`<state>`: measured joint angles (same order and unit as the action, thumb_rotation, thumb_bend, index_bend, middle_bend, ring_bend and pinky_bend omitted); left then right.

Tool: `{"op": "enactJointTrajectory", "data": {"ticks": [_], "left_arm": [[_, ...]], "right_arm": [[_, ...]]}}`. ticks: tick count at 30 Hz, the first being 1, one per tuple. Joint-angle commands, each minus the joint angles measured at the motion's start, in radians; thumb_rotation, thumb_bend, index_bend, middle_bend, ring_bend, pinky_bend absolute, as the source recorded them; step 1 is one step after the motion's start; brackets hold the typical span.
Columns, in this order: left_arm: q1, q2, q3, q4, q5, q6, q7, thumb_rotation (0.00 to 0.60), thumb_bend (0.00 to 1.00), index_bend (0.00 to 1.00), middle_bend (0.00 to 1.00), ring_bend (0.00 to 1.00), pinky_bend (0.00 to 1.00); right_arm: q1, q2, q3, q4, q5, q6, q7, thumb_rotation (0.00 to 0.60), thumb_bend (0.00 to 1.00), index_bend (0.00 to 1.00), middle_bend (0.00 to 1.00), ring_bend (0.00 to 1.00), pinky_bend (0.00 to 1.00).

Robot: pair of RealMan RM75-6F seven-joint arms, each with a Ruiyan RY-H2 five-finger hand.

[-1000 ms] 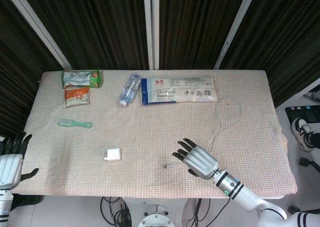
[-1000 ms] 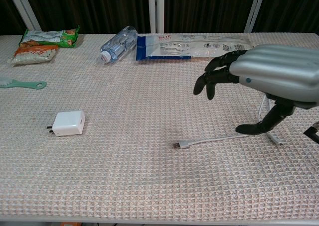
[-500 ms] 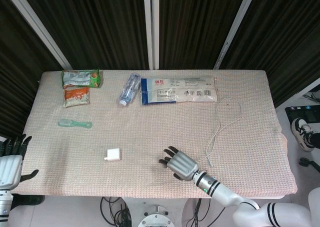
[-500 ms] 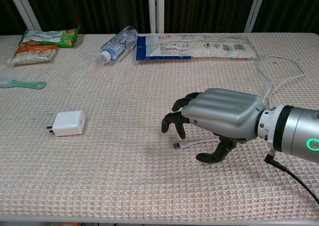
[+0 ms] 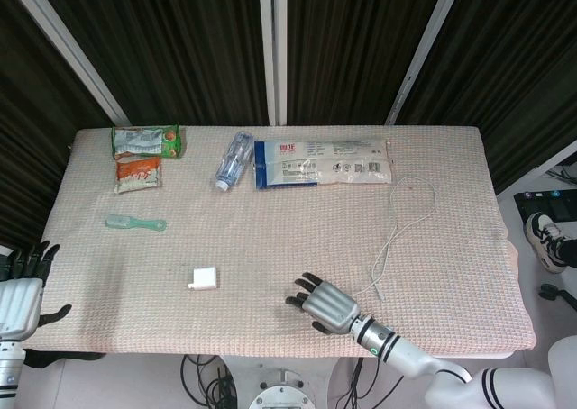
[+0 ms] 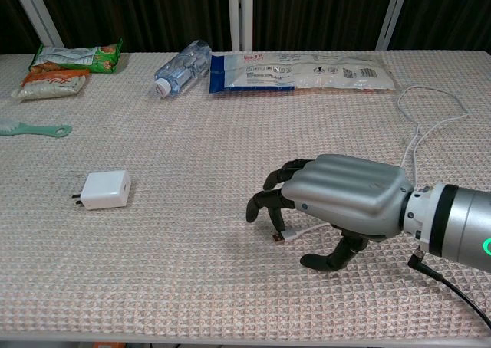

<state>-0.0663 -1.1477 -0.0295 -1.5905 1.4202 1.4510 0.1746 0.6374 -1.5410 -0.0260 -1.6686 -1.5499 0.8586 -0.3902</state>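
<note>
Nearest the robot, the silver right hand (image 6: pixel 337 202) is lowered over the plug end of the thin white USB cable (image 6: pixel 414 145) near the front edge of the beige woven table cover (image 6: pixel 192 287); its dark fingers (image 6: pixel 265 202) are half open, with the thumb well apart and one fingertip at the metal plug, which peeps out beneath them; the plug is not yet pinched. The rest of the cable is seen running back and to the right, looping toward the far edge. The step in hand is judged to be the taking-up of the cable's plug; a firm pinch of thumb against finger on the connector would be called for next, since so flat and thin a thing is easily slid along the cloth rather than lifted.

The left hand (image 5: pixel 20 292) is held off the table's left front corner, fingers spread, nothing in it.

Left of the right hand, well apart, a small white square charger block (image 6: pixel 106 189) is lying; further back a mint-green plastic brush (image 6: pixel 34 129) is seen; at the far edge lie a clear plastic water bottle (image 6: pixel 182 66) on its side, a long blue-and-white flat packet (image 6: pixel 299 71), and green (image 6: pixel 75 55) and orange snack bags (image 6: pixel 50 83).
</note>
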Motion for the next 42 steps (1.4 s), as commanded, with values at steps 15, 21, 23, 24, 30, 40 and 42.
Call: {"op": "enactJointTrajectory", "data": {"ticks": [15, 21, 23, 24, 30, 40, 42], "left_arm": [[-0.017, 0.012, -0.001, -0.023, 0.013, -0.012, 0.029, 0.600, 0.02, 0.10, 0.01, 0.00, 0.00], [-0.015, 0.009, 0.002, -0.016, 0.012, -0.014, 0.022, 0.600, 0.02, 0.10, 0.01, 0.00, 0.00], [-0.015, 0.006, 0.003, -0.012, 0.012, -0.014, 0.018, 0.600, 0.02, 0.10, 0.01, 0.00, 0.00], [-0.015, 0.005, 0.003, -0.011, 0.013, -0.014, 0.017, 0.600, 0.02, 0.10, 0.01, 0.00, 0.00], [-0.017, 0.002, 0.004, -0.003, 0.017, -0.015, 0.011, 0.600, 0.02, 0.10, 0.01, 0.00, 0.00], [-0.017, -0.003, 0.006, 0.006, 0.016, -0.019, 0.005, 0.600, 0.02, 0.10, 0.01, 0.00, 0.00], [-0.018, -0.004, 0.006, 0.007, 0.015, -0.020, 0.005, 0.600, 0.02, 0.10, 0.01, 0.00, 0.00]], "right_arm": [[-0.091, -0.021, -0.008, -0.052, 0.068, 0.135, -0.227, 0.600, 0.32, 0.39, 0.35, 0.13, 0.12], [-0.100, -0.050, -0.006, -0.055, 0.123, 0.136, -0.285, 0.600, 0.33, 0.42, 0.36, 0.13, 0.12], [-0.102, -0.059, -0.007, -0.055, 0.133, 0.138, -0.300, 0.600, 0.33, 0.42, 0.36, 0.13, 0.12], [-0.103, -0.063, -0.007, -0.055, 0.137, 0.140, -0.306, 0.600, 0.33, 0.43, 0.36, 0.13, 0.12], [-0.101, -0.079, -0.006, -0.053, 0.163, 0.134, -0.318, 0.600, 0.33, 0.43, 0.37, 0.13, 0.12], [-0.088, -0.094, -0.003, -0.052, 0.207, 0.122, -0.349, 0.600, 0.33, 0.45, 0.37, 0.13, 0.10], [-0.087, -0.096, -0.004, -0.053, 0.212, 0.123, -0.353, 0.600, 0.33, 0.45, 0.37, 0.13, 0.10]]}}
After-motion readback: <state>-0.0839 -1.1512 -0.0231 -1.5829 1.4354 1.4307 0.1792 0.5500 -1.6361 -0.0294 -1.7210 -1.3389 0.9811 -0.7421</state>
